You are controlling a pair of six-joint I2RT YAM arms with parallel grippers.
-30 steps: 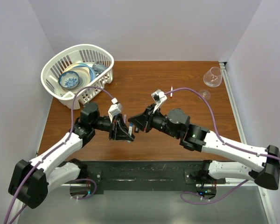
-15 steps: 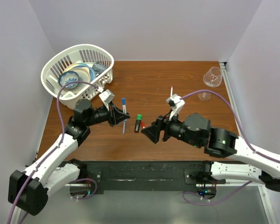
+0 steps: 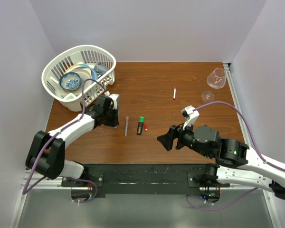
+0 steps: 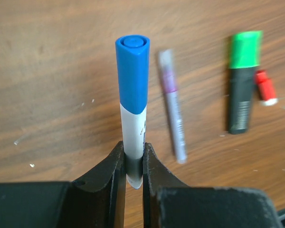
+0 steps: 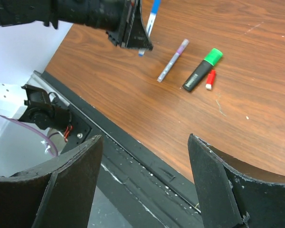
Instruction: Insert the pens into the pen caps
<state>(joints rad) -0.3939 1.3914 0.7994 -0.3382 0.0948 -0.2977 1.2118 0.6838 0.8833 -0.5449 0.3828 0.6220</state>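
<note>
– Over by the basket [image 3: 81, 47], what are your left fingers [image 3: 112, 114] doing?

– Pinching the blue-capped pen [image 4: 132, 90]. I grip it low on its white barrel, one finger on each side. The blue cap sits on the far end, pointing away from my wrist.

– And your right fingers [image 3: 165, 140]?

– Spread wide, with nothing between them. They hang above the near part of the bench [image 3: 180, 76], apart from everything lying on it.

– Where are the other pens?

– Near the middle of the bench, to the right of my left fingers. The purple pen [image 3: 127, 126] lies flat. Just beside it, on its right, lies the black marker [image 3: 140, 127], green end toward the far side. The red cap [image 3: 146, 127] lies at the marker's right side, touching it or nearly; I cannot tell which. The white pen [image 3: 174, 93] lies alone farther back, well apart from the rest.

– Anything else?

– Dishes [image 3: 70, 82] in the basket at the far left corner, and a clear stemmed glass [image 3: 216, 78] at the far right edge.
</note>
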